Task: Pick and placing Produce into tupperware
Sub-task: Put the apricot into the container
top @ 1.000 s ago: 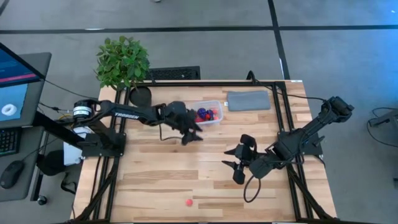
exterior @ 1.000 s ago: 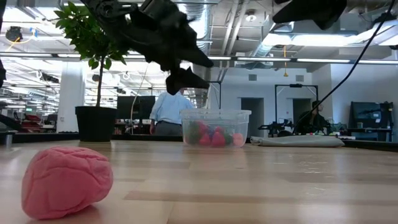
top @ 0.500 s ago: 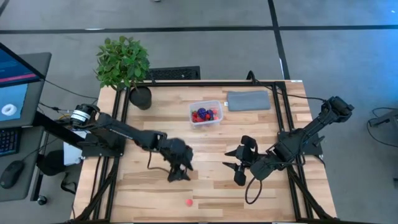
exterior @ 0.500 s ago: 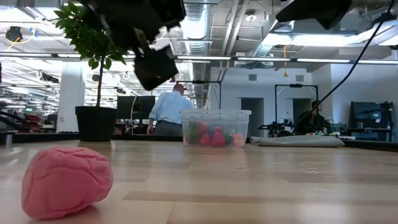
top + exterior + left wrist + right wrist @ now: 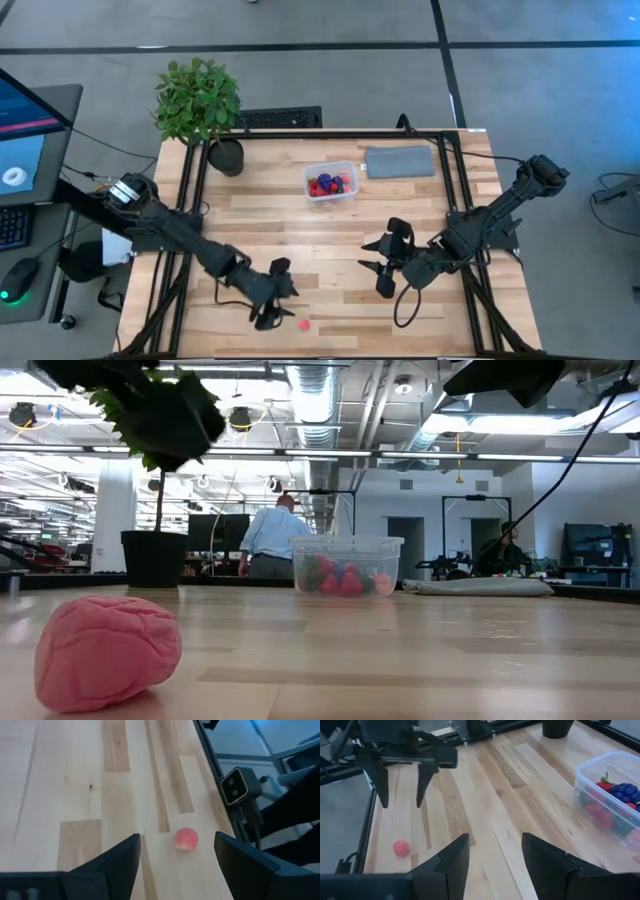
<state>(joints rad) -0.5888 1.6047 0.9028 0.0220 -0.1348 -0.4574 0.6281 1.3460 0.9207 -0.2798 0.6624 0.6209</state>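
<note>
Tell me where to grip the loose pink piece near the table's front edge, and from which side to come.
Grip the pink piece across its round middle, coming straight down from above. It lies alone on the bare table, so nothing blocks either side. The open left gripper hangs close beside it; its fingers look wide enough to straddle it.

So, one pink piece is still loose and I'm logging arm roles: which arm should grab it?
Left. The left gripper hangs open right beside the pink piece; the right gripper waits farther off, mid-table.
</note>
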